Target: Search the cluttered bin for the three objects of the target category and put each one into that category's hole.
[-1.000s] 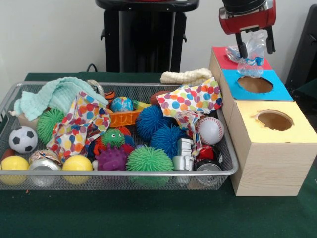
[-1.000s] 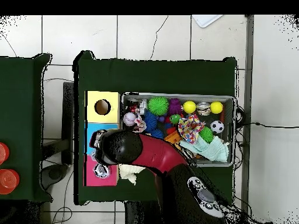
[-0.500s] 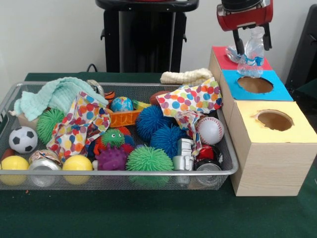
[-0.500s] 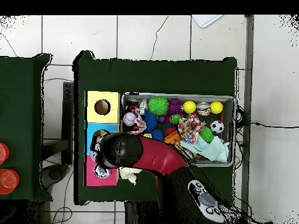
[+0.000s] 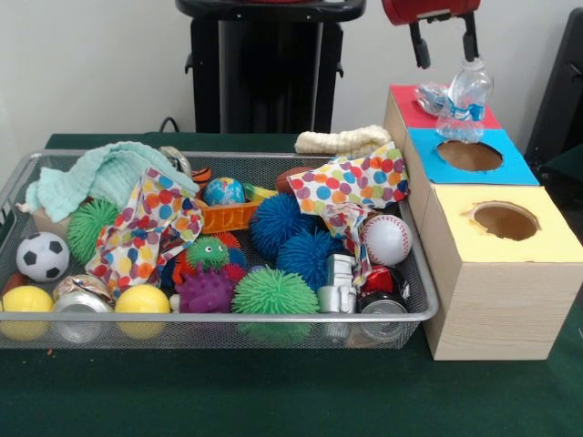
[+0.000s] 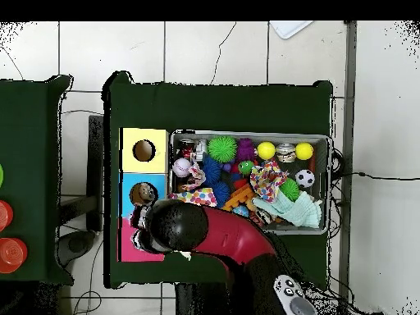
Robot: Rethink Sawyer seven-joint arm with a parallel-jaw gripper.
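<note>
Front view: gripper (image 5: pixel 444 43) raised with fingers spread and empty above the clear water bottle (image 5: pixel 465 98), which stands at the far edge of the blue-surround hole (image 5: pixel 469 156).

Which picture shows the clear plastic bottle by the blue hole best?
The front view: the bottle stands out plainly, upright at the back edge of the blue hole, under the open gripper. In the overhead view the arm covers it.
</note>
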